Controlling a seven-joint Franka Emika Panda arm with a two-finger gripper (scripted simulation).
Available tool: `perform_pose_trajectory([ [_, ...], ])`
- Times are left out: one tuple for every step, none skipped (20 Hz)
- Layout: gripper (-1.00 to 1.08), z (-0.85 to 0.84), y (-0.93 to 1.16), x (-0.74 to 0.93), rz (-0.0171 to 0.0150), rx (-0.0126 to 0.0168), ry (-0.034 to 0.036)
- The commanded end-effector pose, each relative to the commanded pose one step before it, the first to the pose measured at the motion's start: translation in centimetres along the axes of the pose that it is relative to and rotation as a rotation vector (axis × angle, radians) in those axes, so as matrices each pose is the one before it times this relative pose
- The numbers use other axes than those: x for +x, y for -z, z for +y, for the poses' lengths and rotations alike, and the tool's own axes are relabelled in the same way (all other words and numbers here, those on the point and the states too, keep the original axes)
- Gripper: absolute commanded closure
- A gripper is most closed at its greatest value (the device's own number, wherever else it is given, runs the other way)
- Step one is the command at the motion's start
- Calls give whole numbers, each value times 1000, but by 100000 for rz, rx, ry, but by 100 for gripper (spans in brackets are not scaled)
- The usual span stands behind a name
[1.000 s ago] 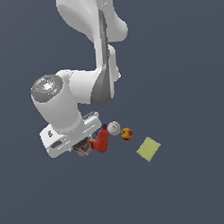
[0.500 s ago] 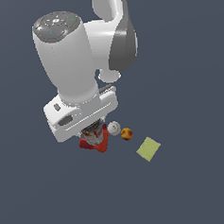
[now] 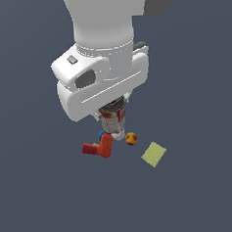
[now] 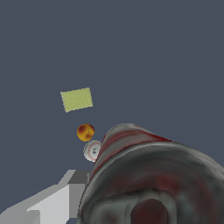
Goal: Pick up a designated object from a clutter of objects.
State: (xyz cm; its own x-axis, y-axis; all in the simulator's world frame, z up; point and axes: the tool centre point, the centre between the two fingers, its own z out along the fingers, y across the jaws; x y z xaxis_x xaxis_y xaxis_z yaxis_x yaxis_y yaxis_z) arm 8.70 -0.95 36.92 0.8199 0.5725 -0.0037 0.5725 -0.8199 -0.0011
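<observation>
The tin can [image 3: 113,123], with its red-and-white label and grey rims, hangs under the white hand, clear of the floor. My gripper [image 3: 112,111] is shut on it; the hand hides most of the fingers in the exterior view. In the wrist view the can [image 4: 148,175] looms large and tilted, with one grey finger [image 4: 57,201] beside it. Below the can lie the rest of the clutter: a red L-shaped tool [image 3: 101,147], a blue piece [image 3: 102,135] and an orange-yellow ball [image 3: 131,138].
A flat yellow-green square [image 3: 154,154] lies on the floor toward the exterior view's right of the clutter. The wrist view shows the square [image 4: 77,99], the orange-yellow ball [image 4: 85,132] and a white ball [image 4: 92,151] in a row.
The arm has risen toward the camera with the can in its grip. The can has left the pile; the red tool and balls stay on the floor.
</observation>
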Motion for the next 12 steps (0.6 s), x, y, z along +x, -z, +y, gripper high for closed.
perform_pose_trajectory([
  [108,-1173,2708,852,248,-196,-43],
  [108,-347,883,273,59,48,-61],
  [108,-366,805,299,0,0,0],
  [108,-336,742,279,0,0,0],
  [108,-307,682,260,0,0,0],
  [108,-279,623,241,0,0,0],
  [108,-251,566,222,0,0,0],
  [108,-169,525,156,54,43,-68],
  [108,-199,457,184,0,0,0],
  [108,-175,406,166,0,0,0],
  [108,-153,358,149,0,0,0],
  [108,-132,314,133,0,0,0],
])
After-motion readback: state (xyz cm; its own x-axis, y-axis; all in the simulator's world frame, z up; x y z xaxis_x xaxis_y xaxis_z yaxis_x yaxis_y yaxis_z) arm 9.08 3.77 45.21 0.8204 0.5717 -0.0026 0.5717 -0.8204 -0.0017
